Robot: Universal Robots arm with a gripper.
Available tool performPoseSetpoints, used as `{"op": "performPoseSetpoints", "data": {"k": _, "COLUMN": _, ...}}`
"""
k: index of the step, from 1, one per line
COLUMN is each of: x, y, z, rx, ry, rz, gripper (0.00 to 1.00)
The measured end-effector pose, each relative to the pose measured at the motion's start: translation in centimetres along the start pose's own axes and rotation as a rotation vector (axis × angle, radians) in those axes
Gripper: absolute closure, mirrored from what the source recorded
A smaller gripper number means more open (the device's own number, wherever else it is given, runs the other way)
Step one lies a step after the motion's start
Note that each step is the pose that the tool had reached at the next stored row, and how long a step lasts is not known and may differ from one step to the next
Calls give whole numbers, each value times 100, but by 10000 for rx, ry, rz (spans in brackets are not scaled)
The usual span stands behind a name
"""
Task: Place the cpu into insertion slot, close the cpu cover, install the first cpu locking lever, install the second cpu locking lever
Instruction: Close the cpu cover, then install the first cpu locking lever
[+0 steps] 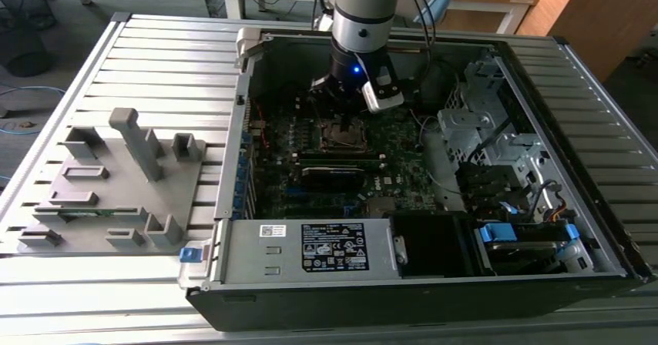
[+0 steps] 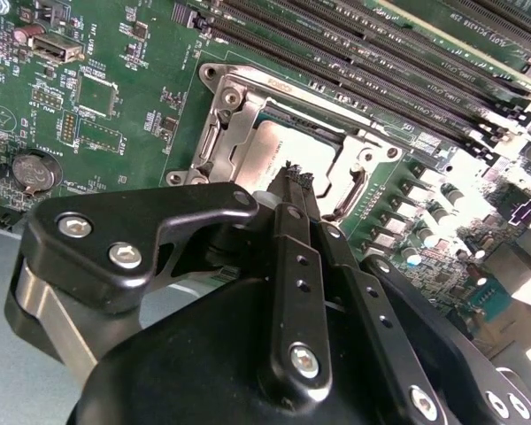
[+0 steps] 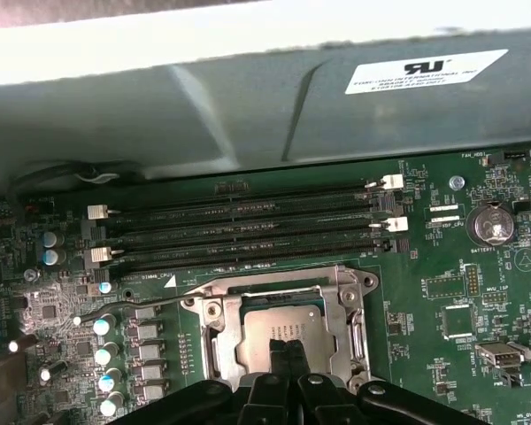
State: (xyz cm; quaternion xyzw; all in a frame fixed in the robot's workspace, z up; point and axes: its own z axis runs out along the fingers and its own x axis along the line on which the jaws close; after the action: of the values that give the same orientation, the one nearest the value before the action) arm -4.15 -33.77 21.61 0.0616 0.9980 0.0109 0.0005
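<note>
The cpu (image 3: 264, 326) lies flat in the insertion slot (image 1: 344, 135), and the cpu cover (image 3: 214, 341) seems to be down around it. The gripper (image 3: 285, 343) stands right over the chip with its jaws pressed together, holding nothing. I judge the chip light, stiff and fragile (contacts damage easily), so take it by its edges.

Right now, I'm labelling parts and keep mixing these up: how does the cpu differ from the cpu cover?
The cpu is a solid, dull grey square; the cpu cover is a shinier silvery frame with an open window. The cpu sits inside that window, while the cpu cover rings it and reaches wider. Both look square and lie flat on the green motherboard.
</note>
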Motion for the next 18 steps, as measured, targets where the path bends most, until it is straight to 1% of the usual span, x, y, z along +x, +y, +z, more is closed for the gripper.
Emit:
{"op": "performPoseSetpoints", "data": {"k": 6, "x": -1, "y": -4, "z": 0, "rx": 1, "ry": 0, "rz": 0, "gripper": 89}}
{"op": "performPoseSetpoints", "data": {"k": 12, "x": -1, "y": -4, "z": -34, "rx": 1, "ry": 0, "rz": 0, "gripper": 89}}
{"op": "performPoseSetpoints", "data": {"k": 18, "x": -1, "y": -3, "z": -45, "rx": 1, "ry": 0, "rz": 0, "gripper": 89}}
